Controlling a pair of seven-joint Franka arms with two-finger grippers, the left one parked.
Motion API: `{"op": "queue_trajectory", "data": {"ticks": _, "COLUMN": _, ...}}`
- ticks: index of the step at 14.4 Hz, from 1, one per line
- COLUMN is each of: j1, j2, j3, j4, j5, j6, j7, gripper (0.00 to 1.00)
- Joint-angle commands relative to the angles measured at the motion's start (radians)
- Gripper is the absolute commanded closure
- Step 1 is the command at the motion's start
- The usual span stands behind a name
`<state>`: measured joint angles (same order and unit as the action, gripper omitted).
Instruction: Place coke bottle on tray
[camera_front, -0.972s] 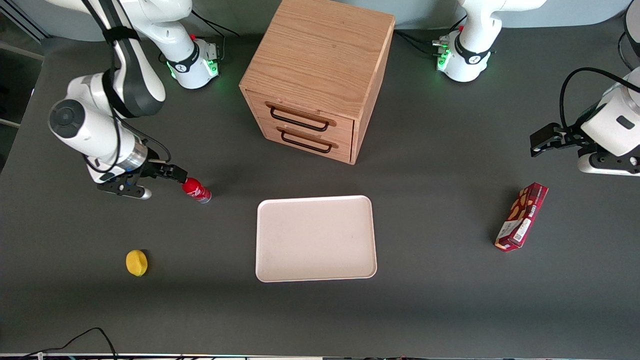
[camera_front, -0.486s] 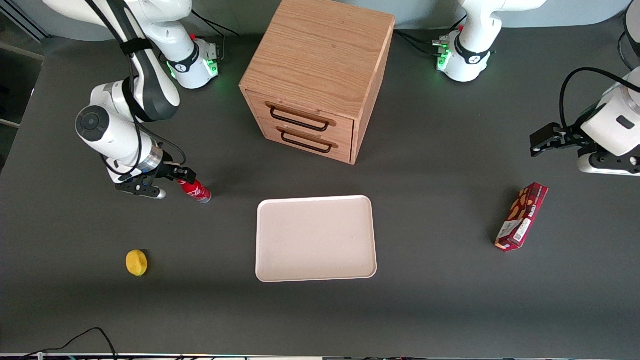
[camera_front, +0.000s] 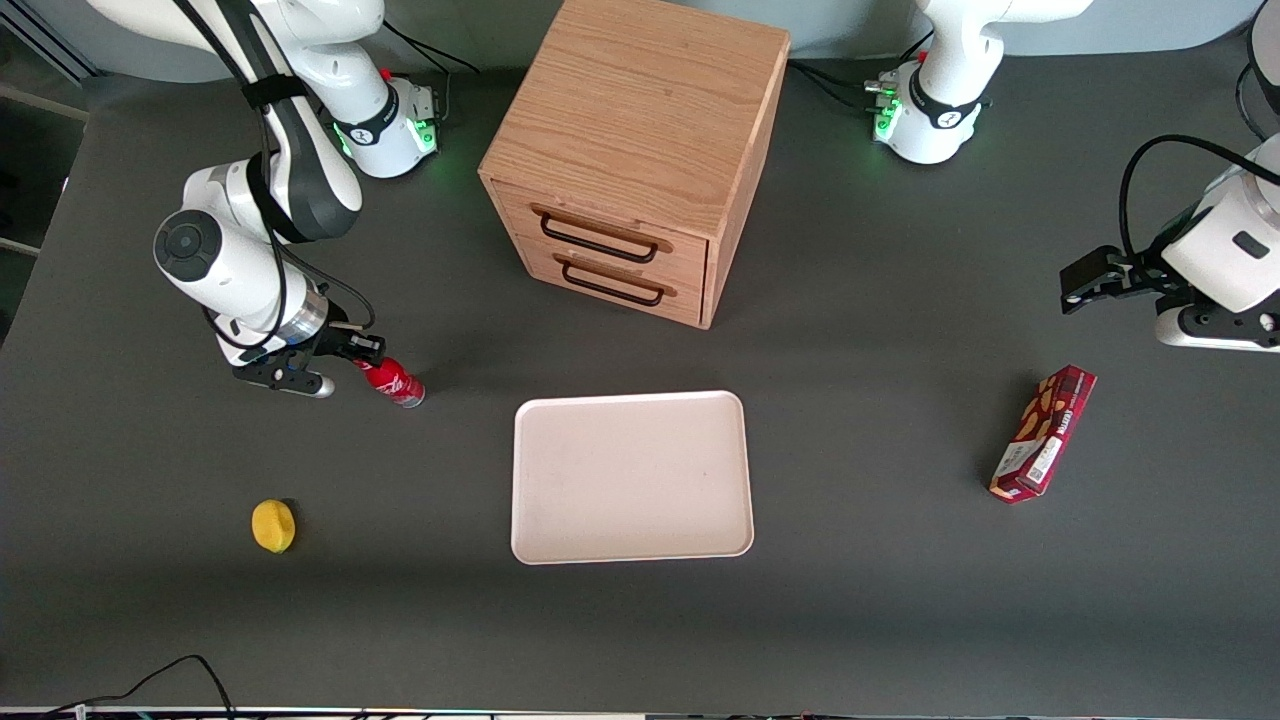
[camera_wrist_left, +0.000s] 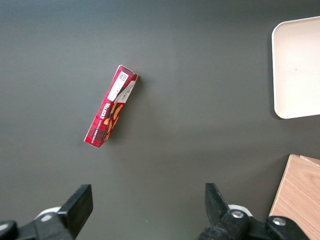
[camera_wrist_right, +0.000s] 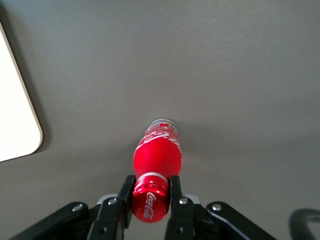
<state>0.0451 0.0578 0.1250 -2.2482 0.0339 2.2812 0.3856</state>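
The coke bottle (camera_front: 397, 384) is a small slim red bottle with white lettering, upright, its silvery base down at the dark table. My right gripper (camera_front: 366, 351) is shut on its red cap. In the right wrist view the two black fingers of the gripper (camera_wrist_right: 150, 192) press on both sides of the cap, and the bottle's body (camera_wrist_right: 157, 155) points away from the camera. The pale pinkish tray (camera_front: 630, 478) lies flat and empty, a short way from the bottle toward the parked arm's end and nearer the front camera. Its rounded corner shows in the right wrist view (camera_wrist_right: 15, 115).
A wooden two-drawer cabinet (camera_front: 630, 160) stands farther from the camera than the tray, drawers shut. A small yellow object (camera_front: 273, 525) lies nearer the camera than the bottle. A dark red snack box (camera_front: 1043, 432) lies toward the parked arm's end and shows in the left wrist view (camera_wrist_left: 111, 111).
My gripper moved toward the bottle, slid over its cap and closed on it. In the last half second the fingers shut and the arm moved a little.
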Motion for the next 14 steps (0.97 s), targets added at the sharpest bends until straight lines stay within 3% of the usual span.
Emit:
{"op": "queue_trajectory", "data": {"ticks": 1, "j1": 0.004, "j2": -0.059, "j3": -0.002, "j4": 0.170, "j5": -0.028, "j6": -0.248, "j7": 0.013, "gripper": 1.00}}
{"op": "queue_trajectory", "data": {"ticks": 5, "j1": 0.001, "j2": 0.015, "j3": -0.004, "j4": 0.596, "j5": -0.058, "j6": -0.630, "j7": 0.001, "gripper": 1.00}}
{"op": "queue_trajectory", "data": {"ticks": 9, "j1": 0.036, "j2": 0.267, "j3": 0.011, "j4": 1.092, "j5": -0.046, "j6": -0.929, "j7": 0.060, "gripper": 1.00}}
{"op": "queue_trajectory", "data": {"ticks": 14, "j1": 0.071, "j2": 0.535, "j3": 0.139, "j4": 1.380, "j5": -0.052, "j6": -0.899, "j7": 0.373, "gripper": 1.00}}
